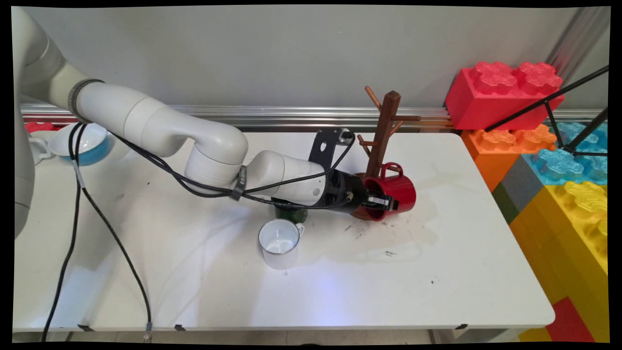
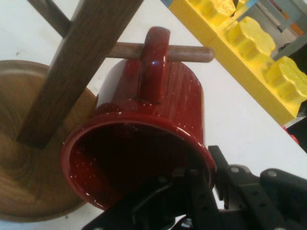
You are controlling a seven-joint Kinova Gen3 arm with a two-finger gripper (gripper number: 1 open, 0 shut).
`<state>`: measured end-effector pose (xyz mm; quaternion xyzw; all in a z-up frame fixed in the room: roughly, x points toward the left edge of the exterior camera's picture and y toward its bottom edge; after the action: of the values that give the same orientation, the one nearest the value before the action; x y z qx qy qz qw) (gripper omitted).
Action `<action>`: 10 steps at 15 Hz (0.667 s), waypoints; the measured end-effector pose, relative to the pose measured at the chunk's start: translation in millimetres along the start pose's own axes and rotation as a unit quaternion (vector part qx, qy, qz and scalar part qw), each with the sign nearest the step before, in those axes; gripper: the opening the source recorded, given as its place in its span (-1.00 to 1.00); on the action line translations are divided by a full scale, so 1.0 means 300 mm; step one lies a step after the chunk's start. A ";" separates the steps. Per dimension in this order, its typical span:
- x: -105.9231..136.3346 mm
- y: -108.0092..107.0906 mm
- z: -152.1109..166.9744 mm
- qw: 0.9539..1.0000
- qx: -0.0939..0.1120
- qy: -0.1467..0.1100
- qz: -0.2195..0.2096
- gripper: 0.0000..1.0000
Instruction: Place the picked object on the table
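Observation:
A red mug [image 1: 399, 190] lies tilted on its side at the foot of a wooden mug tree [image 1: 386, 129], its mouth facing my gripper [image 1: 380, 202]. The gripper is shut on the red mug's rim, with one finger inside the mouth and the other outside the wall. In the hand view the red mug [image 2: 158, 96] fills the middle, and its handle [image 2: 152, 62] sits over a low peg [image 2: 192, 52] of the tree. The tree's post [image 2: 72, 72] and round base [image 2: 29, 191] are to the left of the gripper [image 2: 209, 179].
A white mug [image 1: 278, 244] stands upright in front of the arm. A dark green mug [image 1: 291, 214] is half hidden under the wrist. A blue and white bowl [image 1: 83, 142] sits at the back left. Large toy bricks [image 1: 549, 160] are stacked off the table's right edge.

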<state>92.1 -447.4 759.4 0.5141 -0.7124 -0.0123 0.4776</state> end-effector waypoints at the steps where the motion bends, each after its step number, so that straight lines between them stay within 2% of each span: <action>1: 0.002 0.005 -0.005 1.000 -0.002 0.001 -0.001 -1.00; 10: 0.028 0.092 -0.040 0.999 -0.033 0.007 -0.005 -1.00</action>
<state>80.5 -434.9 785.5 0.5018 -0.7056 -0.0339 0.4993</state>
